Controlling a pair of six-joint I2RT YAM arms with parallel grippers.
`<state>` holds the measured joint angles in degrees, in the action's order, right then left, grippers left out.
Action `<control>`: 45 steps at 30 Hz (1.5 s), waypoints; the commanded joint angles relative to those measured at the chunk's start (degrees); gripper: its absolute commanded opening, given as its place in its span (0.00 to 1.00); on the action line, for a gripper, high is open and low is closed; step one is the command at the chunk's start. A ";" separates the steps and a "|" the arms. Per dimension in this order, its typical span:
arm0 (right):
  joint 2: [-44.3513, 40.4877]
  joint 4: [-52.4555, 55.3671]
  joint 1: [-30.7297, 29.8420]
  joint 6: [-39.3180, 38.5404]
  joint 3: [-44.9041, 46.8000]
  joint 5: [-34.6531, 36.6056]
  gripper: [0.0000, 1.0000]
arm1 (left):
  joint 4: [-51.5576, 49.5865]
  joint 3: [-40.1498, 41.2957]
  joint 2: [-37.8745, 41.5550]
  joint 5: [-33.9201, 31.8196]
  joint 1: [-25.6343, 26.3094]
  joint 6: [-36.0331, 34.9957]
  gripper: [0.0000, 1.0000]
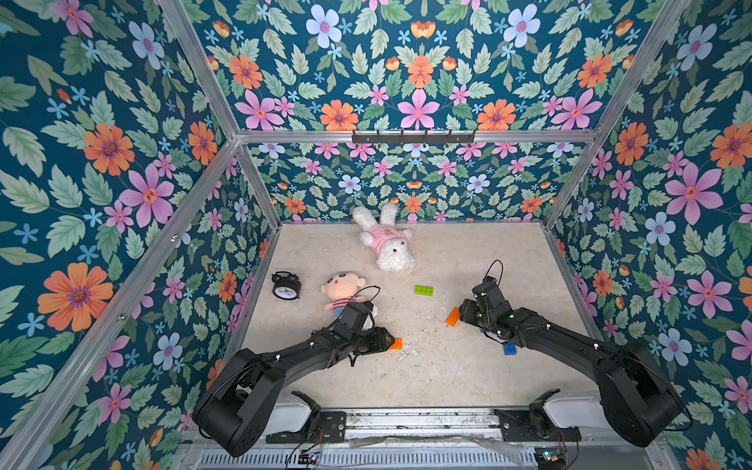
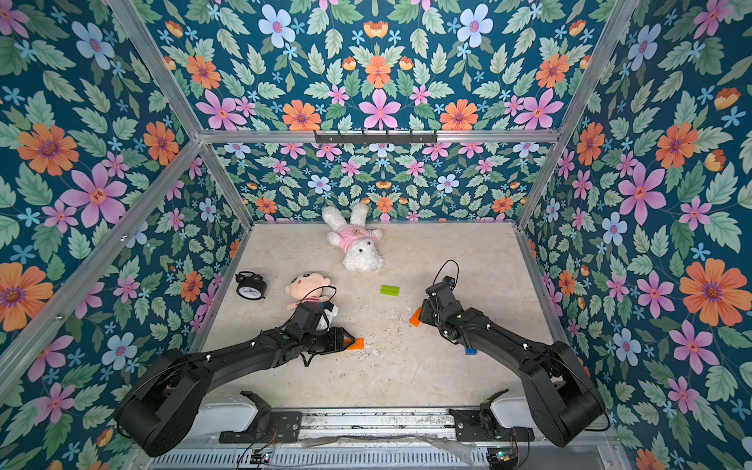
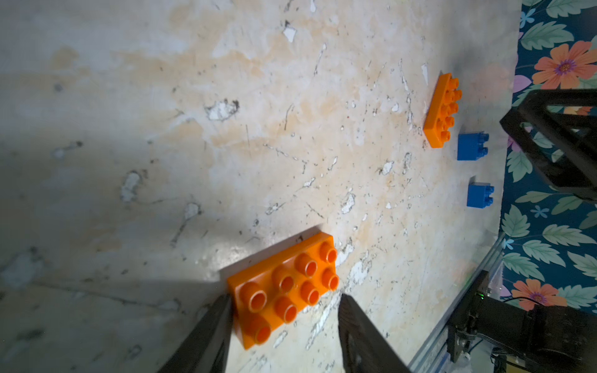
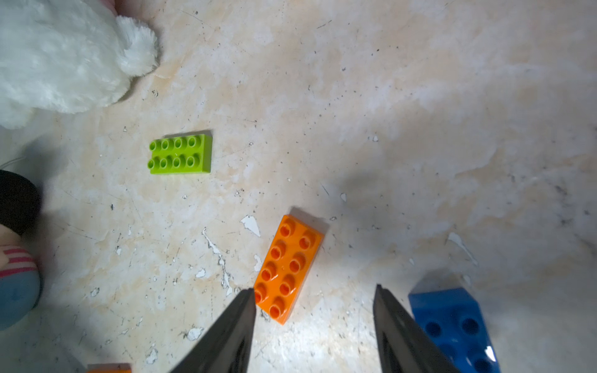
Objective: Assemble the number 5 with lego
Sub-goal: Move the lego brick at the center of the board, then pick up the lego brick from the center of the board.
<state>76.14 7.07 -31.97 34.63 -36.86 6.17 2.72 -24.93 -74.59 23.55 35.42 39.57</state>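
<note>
- Fingers [image 3: 216,323] of the left gripper [image 3: 284,300], seen from the left wrist, stand apart around one end of the left orange brick [image 3: 284,284]. One touches its side and the other is clear of it, so the brick is not clamped. Farther across the table [image 3: 161,129] lie the right orange brick [image 3: 442,109], a blue brick [image 3: 471,145] just beside its end, and a second blue brick [image 3: 479,195] apart from both.
- From the right wrist, the right gripper [image 4: 314,289] is spread wide. One finger [image 4: 232,329] hovers clear of the end of the right orange brick [image 4: 287,268], and the blue brick [image 4: 452,319] lies outside the other finger. The green brick [image 4: 181,154] lies flat, studs up, near a white plush [image 4: 58,58].
- In both top views the bricks lie separate on the table [image 1: 447,374]. The green brick [image 1: 423,290] sits between the arms, toward the back. The left orange brick [image 1: 396,344] is at the left gripper [image 1: 388,342], and the right orange brick [image 2: 415,316] is at the right gripper [image 1: 462,315]. The second blue brick [image 1: 509,348] shows beside the right arm. A doll [image 1: 342,289] and an alarm clock [image 1: 286,285] lie on the left.
</note>
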 commanded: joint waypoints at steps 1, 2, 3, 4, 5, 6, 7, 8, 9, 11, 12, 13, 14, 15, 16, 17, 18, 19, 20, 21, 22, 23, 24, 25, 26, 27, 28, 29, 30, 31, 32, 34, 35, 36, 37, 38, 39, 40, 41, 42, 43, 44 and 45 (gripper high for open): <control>-1.70 0.52 0.00 -0.04 0.65 -1.11 0.63 | 0.43 1.75 0.65 -2.78 1.53 3.00 0.57; -2.16 0.21 0.02 -0.43 0.93 -1.53 0.63 | 2.04 2.42 0.52 -2.39 1.92 3.40 0.58; -2.71 -0.34 -0.02 -0.85 1.29 -1.86 0.63 | 3.31 2.80 -0.09 -1.67 2.30 3.77 0.58; -3.13 -0.54 0.01 -1.04 1.50 -1.65 0.63 | 4.15 2.76 -0.96 -1.58 2.58 4.01 0.58; -3.36 -0.50 0.01 -1.06 1.53 -1.41 0.63 | 4.50 2.40 -1.93 -1.58 3.00 4.18 0.58; -3.46 -0.30 0.01 -0.99 1.56 -1.09 0.64 | 4.74 1.84 -2.96 -1.70 3.56 4.11 0.57; -3.33 -0.10 0.03 -0.97 1.45 -1.03 0.64 | 4.75 1.20 -3.71 -2.34 4.29 4.19 0.57; -3.25 -0.22 0.05 -0.97 1.36 -1.16 0.64 | 4.94 0.88 -4.06 -3.26 4.72 4.61 0.56; -3.01 -0.04 -0.02 -0.88 1.28 -1.13 0.64 | 5.56 0.55 -4.33 -3.91 5.45 5.03 0.56; -2.46 0.85 0.01 -0.53 0.70 -0.34 0.64 | 6.50 -0.01 -5.18 -4.01 6.09 5.71 0.56; -2.30 1.31 0.04 -0.53 0.45 0.11 0.64 | 6.29 -0.52 -5.62 -4.45 6.37 6.05 0.55; -2.22 1.83 0.02 -0.14 0.15 0.51 0.63 | 6.24 -0.74 -5.85 -5.17 6.89 6.37 0.55; -2.25 1.96 0.12 -0.01 0.12 0.92 0.63 | 6.39 -0.82 -5.85 -5.55 7.23 6.66 0.55; -2.39 2.06 0.06 0.08 0.12 0.95 0.63 | 6.59 -0.83 -6.00 -5.66 7.47 6.71 0.55; -2.67 2.04 -0.01 0.08 -0.01 0.94 0.63 | 6.60 -0.82 -6.09 -5.86 7.69 6.72 0.55; -2.77 1.98 0.01 0.08 0.01 0.98 0.63 | 6.43 -0.92 -6.27 -5.88 7.74 6.67 0.55; -3.00 2.19 0.05 0.08 -0.17 1.11 0.63 | 6.41 -0.86 -6.37 -5.85 7.88 6.66 0.55; -2.93 2.29 0.03 0.12 -0.38 1.16 0.63 | 6.71 -0.74 -6.46 -5.92 8.02 6.91 0.56; -2.93 2.51 -0.02 0.08 -0.66 1.06 0.63 | 6.92 -0.74 -6.55 -5.93 8.09 7.03 0.55; -2.77 2.52 -0.02 0.21 -0.89 0.61 0.63 | 6.90 -0.81 -6.62 -5.99 8.26 7.11 0.56; -2.43 2.29 -0.03 0.51 -1.14 0.05 0.63 | 6.50 -1.03 -6.54 -6.32 8.42 7.03 0.57; -2.01 1.96 -0.02 0.84 -1.32 -0.55 0.63 | 5.96 -1.21 -6.25 -6.76 8.51 6.85 0.58; -1.17 1.98 -0.03 1.40 -1.81 -0.96 0.63 | 5.24 -1.35 -5.82 -7.53 8.53 6.71 0.60; -0.26 2.11 -0.09 2.00 -2.40 -1.12 0.63 | 4.34 -1.47 -5.15 -8.70 8.53 6.63 0.61; 0.74 2.43 -0.16 2.46 -3.11 -1.16 0.63 | 3.70 -1.53 -4.50 -9.70 8.53 6.60 0.62; 2.25 3.26 -0.43 2.86 -4.31 -1.01 0.63 | 3.08 -1.60 -3.61 -10.98 8.61 6.55 0.64; 3.89 4.19 -0.95 2.90 -5.65 -1.07 0.63 | 2.40 -1.77 -2.79 -12.09 8.60 6.49 0.65; 5.31 5.07 -1.67 2.81 -7.04 -0.76 0.63 | 1.85 -1.86 -2.10 -12.89 8.54 6.36 0.66; 7.10 6.34 -2.66 2.82 -8.69 0.37 0.63 | 1.46 -2.03 -1.35 -13.72 8.57 6.19 0.66; 8.86 7.89 -3.72 3.06 -10.39 2.38 0.63 | 1.03 -2.19 -0.70 -14.55 8.61 6.18 0.67; 10.23 9.29 -4.49 3.24 -11.73 4.10 0.64 | 0.84 -2.36 -0.14 -15.16 8.48 6.09 0.67; 12.92 12.22 -5.37 3.60 -14.38 6.76 0.64 | 0.24 -2.90 0.70 -16.26 8.51 5.82 0.67; 13.60 13.84 -5.53 4.00 -15.39 8.29 0.64 | 0.09 -3.17 1.05 -16.49 8.48 5.65 0.67; 13.63 15.34 -5.77 4.98 -15.93 10.79 0.64 | 0.37 -3.28 1.50 -16.44 8.50 5.19 0.67; 12.88 16.40 -5.91 5.22 -15.88 12.69 0.64 | 0.89 -3.29 2.08 -16.28 8.56 4.72 0.67; 11.85 17.50 -5.83 5.57 -15.58 13.94 0.64 | 1.37 -3.15 2.52 -15.90 8.56 4.58 0.67; 10.46 18.91 -5.34 5.95 -14.72 15.57 0.65 | 2.25 -3.03 3.07 -15.11 8.61 4.34 0.67; 9.05 19.58 -4.20 6.36 -13.23 16.03 0.65 | 3.50 -2.79 3.50 -13.82 8.61 4.16 0.67; 7.87 19.06 -2.78 6.26 -11.87 14.51 0.65 | 5.04 -2.44 3.78 -12.58 8.58 4.11 0.67; 6.95 17.47 -0.82 5.06 -9.84 11.05 0.65 | 6.58 -2.00 4.05 -11.27 8.60 4.28 0.67; 6.46 16.41 0.54 4.22 -8.17 8.54 0.64 | 7.79 -1.73 4.10 -10.19 8.65 4.26 0.68; 6.16 16.33 0.86 3.79 -7.46 8.25 0.64 | 8.29 -1.81 4.02 -9.62 8.77 4.18 0.69; 5.91 16.56 0.85 3.34 -6.95 8.18 0.65 | 8.20 -2.00 3.86 -9.64 8.83 4.15 0.70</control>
<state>82.87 22.41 -31.46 39.31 -45.17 16.71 7.62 -26.79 -70.74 11.42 44.05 44.64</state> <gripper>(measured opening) 0.639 0.694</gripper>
